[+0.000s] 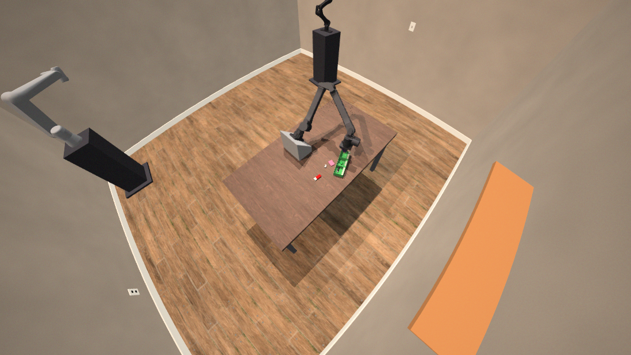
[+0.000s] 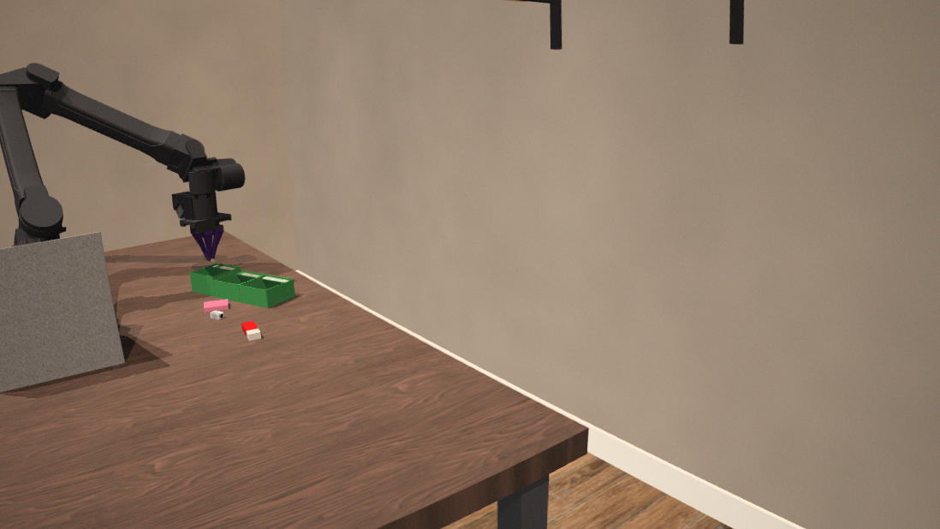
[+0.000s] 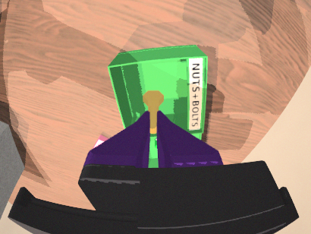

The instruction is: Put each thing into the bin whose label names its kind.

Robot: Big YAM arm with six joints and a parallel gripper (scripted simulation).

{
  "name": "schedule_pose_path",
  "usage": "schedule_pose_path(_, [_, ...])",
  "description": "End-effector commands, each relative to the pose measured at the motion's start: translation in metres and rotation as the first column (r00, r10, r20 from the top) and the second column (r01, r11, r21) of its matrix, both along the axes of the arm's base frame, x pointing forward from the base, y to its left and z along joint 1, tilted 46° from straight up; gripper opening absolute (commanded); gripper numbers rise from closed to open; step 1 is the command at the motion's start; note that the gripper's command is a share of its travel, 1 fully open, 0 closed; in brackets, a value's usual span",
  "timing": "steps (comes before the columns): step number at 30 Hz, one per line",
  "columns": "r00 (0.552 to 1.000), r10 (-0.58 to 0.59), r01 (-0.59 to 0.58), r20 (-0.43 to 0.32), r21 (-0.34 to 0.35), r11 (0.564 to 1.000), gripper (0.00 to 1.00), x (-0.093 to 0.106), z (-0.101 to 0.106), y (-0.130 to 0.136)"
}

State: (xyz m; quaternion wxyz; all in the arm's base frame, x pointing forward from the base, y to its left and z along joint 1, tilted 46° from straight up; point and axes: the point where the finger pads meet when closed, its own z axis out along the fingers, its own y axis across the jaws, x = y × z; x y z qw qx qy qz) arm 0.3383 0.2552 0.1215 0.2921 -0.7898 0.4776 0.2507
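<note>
My gripper (image 3: 153,117) (image 2: 210,258) is shut on a brass-coloured bolt (image 3: 153,97), head outward. It holds the bolt above the green bin labelled NUTS+BOLTS (image 3: 161,53) (image 2: 201,283), whose visible floor shows nothing lying on it. The middle green bin (image 2: 225,290) and the end green bin (image 2: 255,295) adjoin it in a row; their labels are not readable now. Small dark items show inside them in the top view. On the table lie a pink block (image 1: 331,162) (image 2: 216,306), a small white-and-black thing (image 1: 325,166) (image 2: 217,315) and a red-and-white block (image 1: 318,177) (image 2: 250,329).
A grey slanted panel (image 1: 296,146) (image 2: 59,312) stands on the table (image 1: 273,193) (image 2: 329,420), to one side of the loose things. The lower part of my dark arm (image 1: 312,108) (image 2: 20,151) stands behind it. The bins stand near one long table edge.
</note>
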Motion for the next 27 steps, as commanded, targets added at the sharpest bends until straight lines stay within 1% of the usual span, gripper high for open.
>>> schedule_pose_path(1, [0.988, 0.090, -0.095, 0.125, 0.034, 0.995, 0.00, 0.004, 0.011, 0.005])
schedule_pose_path(2, [0.986, 0.099, -0.105, 0.138, 0.037, 0.994, 0.00, 0.004, 0.012, 0.005])
schedule_pose_path(4, [0.987, 0.099, -0.104, 0.127, 0.034, 0.994, 0.00, -0.001, 0.012, 0.003])
schedule_pose_path(7, [0.987, 0.096, -0.101, 0.131, 0.035, 0.994, 0.00, 0.003, 0.012, 0.003])
schedule_pose_path(10, [0.988, 0.093, -0.098, 0.127, 0.033, 0.995, 0.00, -0.001, 0.008, 0.000])
schedule_pose_path(11, [0.987, 0.091, -0.097, 0.132, 0.035, 0.995, 0.00, 0.002, 0.010, 0.000])
schedule_pose_path(12, [0.989, 0.082, -0.086, 0.121, 0.031, 0.996, 0.00, 0.005, 0.010, 0.000])
schedule_pose_path(18, [0.989, 0.082, -0.086, 0.121, 0.031, 0.996, 0.00, 0.005, 0.010, 0.000])
schedule_pose_path(19, [0.987, 0.088, -0.093, 0.137, 0.036, 0.995, 0.00, 0.004, 0.012, -0.001])
schedule_pose_path(20, [0.989, 0.082, -0.086, 0.121, 0.031, 0.996, 0.00, 0.005, 0.010, 0.000])
schedule_pose_path(22, [0.987, 0.085, -0.091, 0.134, 0.035, 0.995, 0.00, 0.003, 0.010, -0.003])
schedule_pose_path(24, [0.989, 0.082, -0.086, 0.121, 0.031, 0.996, 0.00, 0.005, 0.009, 0.000])
schedule_pose_path(25, [0.988, 0.101, -0.106, 0.118, 0.031, 0.994, 0.00, -0.003, 0.001, 0.004])
schedule_pose_path(26, [0.991, 0.093, -0.096, 0.093, 0.026, 0.995, 0.00, -0.005, -0.005, 0.006])
schedule_pose_path(27, [0.992, 0.092, -0.095, 0.091, 0.025, 0.995, 0.00, -0.005, -0.007, 0.008])
